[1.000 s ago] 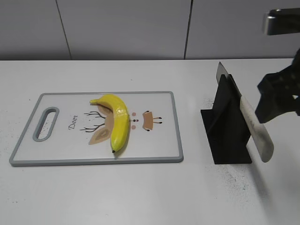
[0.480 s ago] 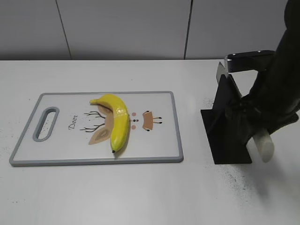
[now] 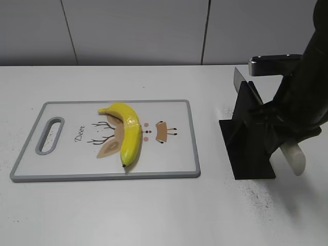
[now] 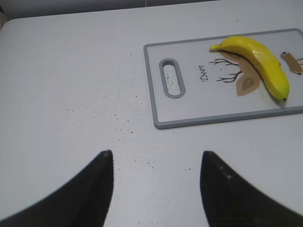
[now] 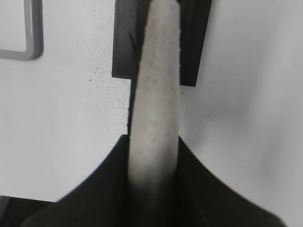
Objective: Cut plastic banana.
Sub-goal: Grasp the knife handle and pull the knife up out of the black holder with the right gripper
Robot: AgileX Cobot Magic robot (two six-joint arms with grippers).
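A yellow plastic banana (image 3: 128,130) lies on a white cutting board (image 3: 169,154) with a grey rim and a deer drawing. A knife with a pale handle (image 3: 293,156) and a steel blade (image 3: 238,77) rests slanted in a black stand (image 3: 248,148) to the right of the board. My right gripper (image 3: 279,134) is shut on the handle; in the right wrist view both fingers (image 5: 154,139) press the handle (image 5: 156,71). My left gripper (image 4: 156,153) is open and empty over bare table, left of the board (image 4: 189,109) and banana (image 4: 258,59).
The board has a handle slot (image 3: 50,135) at its left end. The black stand (image 5: 124,47) is an upright obstacle between the board and my right arm. Dark specks dot the white table. A grey wall runs behind.
My right arm came down from the right onto the knife handle and closed on it. The knife has shifted slightly in the stand. The banana has not moved.
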